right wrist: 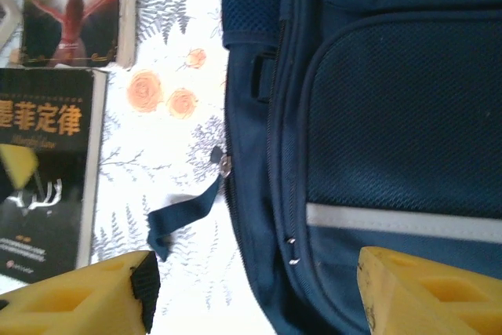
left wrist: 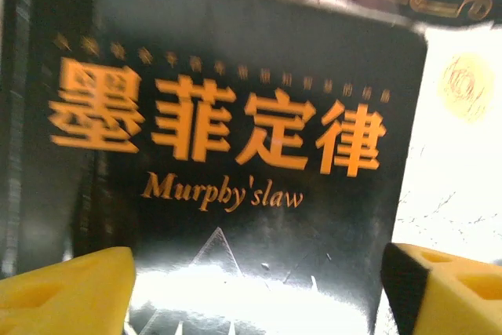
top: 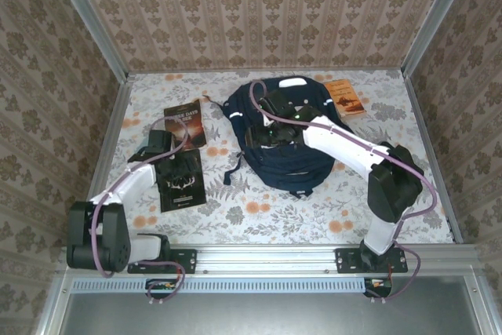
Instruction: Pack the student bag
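The navy student bag lies flat in the middle of the table, its white stripe in the right wrist view. My right gripper hovers open over the bag's left edge, its yellow fingers straddling the side zip. A zip pull with a blue strap hangs out onto the table. My left gripper is open just above a black book titled "Murphy's law", with nothing between its fingers.
A second dark book with a glowing figure lies just beyond the black one. An orange book sits at the back right of the floral table. Patterned walls close three sides.
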Robot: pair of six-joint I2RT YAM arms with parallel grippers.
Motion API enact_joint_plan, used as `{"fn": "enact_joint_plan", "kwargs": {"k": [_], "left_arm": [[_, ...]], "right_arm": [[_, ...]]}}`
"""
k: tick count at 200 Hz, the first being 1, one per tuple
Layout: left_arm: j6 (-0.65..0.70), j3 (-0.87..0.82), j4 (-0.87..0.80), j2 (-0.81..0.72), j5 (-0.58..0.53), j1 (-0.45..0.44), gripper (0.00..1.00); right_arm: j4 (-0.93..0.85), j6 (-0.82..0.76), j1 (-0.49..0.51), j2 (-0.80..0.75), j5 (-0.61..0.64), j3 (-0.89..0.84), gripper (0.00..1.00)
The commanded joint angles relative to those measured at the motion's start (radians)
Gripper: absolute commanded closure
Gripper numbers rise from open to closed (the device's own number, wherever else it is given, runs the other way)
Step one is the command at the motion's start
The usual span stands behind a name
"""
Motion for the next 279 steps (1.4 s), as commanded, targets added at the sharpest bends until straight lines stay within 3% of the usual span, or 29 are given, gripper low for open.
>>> {"fn": "enact_joint_plan", "kwargs": {"k": [1, 52, 81, 106, 144, 191, 279], "left_arm": [[-0.044, -0.006, 0.000, 0.048, 0.089, -0.001, 0.22], [-0.157, -0.078, 0.034, 0.045, 0.153, -0.082, 0.31], [-0.259, -0.129, 0.064, -0.019, 0.183, -0.172, 0.31], [-0.277, -0.120, 0.051, -0.083, 0.213, -0.184, 0.31], [-0.177, -0.039, -0.101, -0.161, 0.168, -0.090, 0.28], [-0.119, -0.081, -0.150, -0.189, 0.195, 0.061, 0.28], [-0.130, -0.170, -0.116, -0.177, 0.254, 0.080, 0.28]], "right_arm": [[0.080, 0.063, 0.016, -0.072, -0.045, -0.062, 0.30], [0.103, 0.142, 0.045, -0.124, -0.014, -0.148, 0.33], [0.109, 0.179, 0.080, -0.115, 0.008, -0.157, 0.36], [0.108, 0.202, 0.123, -0.066, 0.019, -0.124, 0.38], [0.089, 0.238, 0.190, 0.035, 0.044, -0.040, 0.42], [0.116, 0.330, 0.266, 0.149, 0.035, -0.003, 0.54], [0.118, 0.383, 0.322, 0.333, 0.002, 0.052, 0.66]]}}
